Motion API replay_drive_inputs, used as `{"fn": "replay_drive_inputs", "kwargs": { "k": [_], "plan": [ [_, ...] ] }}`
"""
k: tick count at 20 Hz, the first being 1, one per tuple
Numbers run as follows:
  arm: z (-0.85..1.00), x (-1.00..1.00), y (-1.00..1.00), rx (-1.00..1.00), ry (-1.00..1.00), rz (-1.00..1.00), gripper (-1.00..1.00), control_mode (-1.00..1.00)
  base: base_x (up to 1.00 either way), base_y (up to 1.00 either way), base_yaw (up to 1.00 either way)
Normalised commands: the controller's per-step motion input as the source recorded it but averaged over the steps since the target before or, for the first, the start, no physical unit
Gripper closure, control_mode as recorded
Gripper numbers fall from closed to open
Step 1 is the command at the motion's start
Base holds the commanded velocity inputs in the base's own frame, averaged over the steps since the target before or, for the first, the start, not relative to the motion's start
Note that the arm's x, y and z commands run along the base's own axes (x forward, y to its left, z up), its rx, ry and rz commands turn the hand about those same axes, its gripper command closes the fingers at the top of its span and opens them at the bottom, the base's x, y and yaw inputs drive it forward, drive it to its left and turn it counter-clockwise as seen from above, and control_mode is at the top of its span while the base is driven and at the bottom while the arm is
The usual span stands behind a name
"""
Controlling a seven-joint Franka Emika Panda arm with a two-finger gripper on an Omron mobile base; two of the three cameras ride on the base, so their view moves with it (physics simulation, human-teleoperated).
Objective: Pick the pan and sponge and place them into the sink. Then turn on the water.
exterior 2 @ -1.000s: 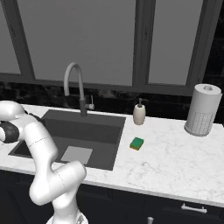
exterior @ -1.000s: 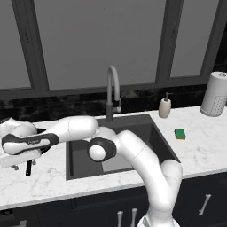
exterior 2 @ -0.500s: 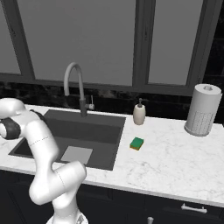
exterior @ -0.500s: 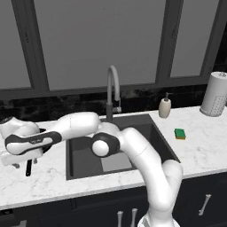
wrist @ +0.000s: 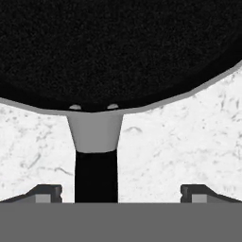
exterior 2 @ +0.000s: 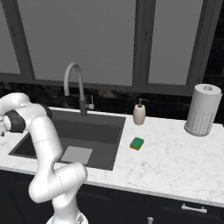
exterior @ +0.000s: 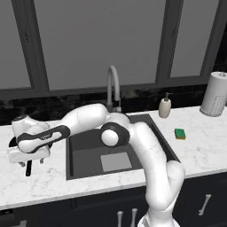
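**Nothing in the sink yet; the hand is lined up on the pan handle**

As far as the pictures show, no step of the task is finished. The sink [exterior: 88,148] holds only the pale square patch on its bottom, the sponge [exterior 2: 137,143] lies on the worktop [exterior 2: 175,162] on the far side of the sink from the hand, and no water comes from the faucet [exterior: 112,86]. So the pan, the sponge and the water are all left to do, and I judge that the pan is the step in progress.

The hand [exterior: 30,153] hangs low over the worktop beside the sink, with the pan [wrist: 118,47] directly under and in front of it. Its fingers [wrist: 45,193] stand wide apart, one on each side of the handle [wrist: 96,177], and they do not touch it. The pan is not gripped and rests on the marble.

In the hand view, the long axis of the pan runs straight away from the hand: the black handle points back towards the hand, between the fingers, and the round body lies beyond it. The handle is closer to one finger than to the other, not centred. In the left base view, the handle end points towards the front edge of the worktop.
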Motion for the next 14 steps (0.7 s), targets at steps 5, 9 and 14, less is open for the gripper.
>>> {"fn": "replay_drive_inputs", "kwargs": {
  "k": [5,9,14],
  "plan": [
    [-0.47,-0.10,-0.04,0.05,0.00,0.00,1.00,-1.00,0.00,0.00,0.00],
    [-0.22,-0.01,0.00,0.01,0.00,0.00,1.00,-1.00,0.00,0.00,0.00],
    [-0.01,0.00,0.04,0.00,0.00,-0.03,1.00,-1.00,0.00,0.00,0.00]
  ]
}}
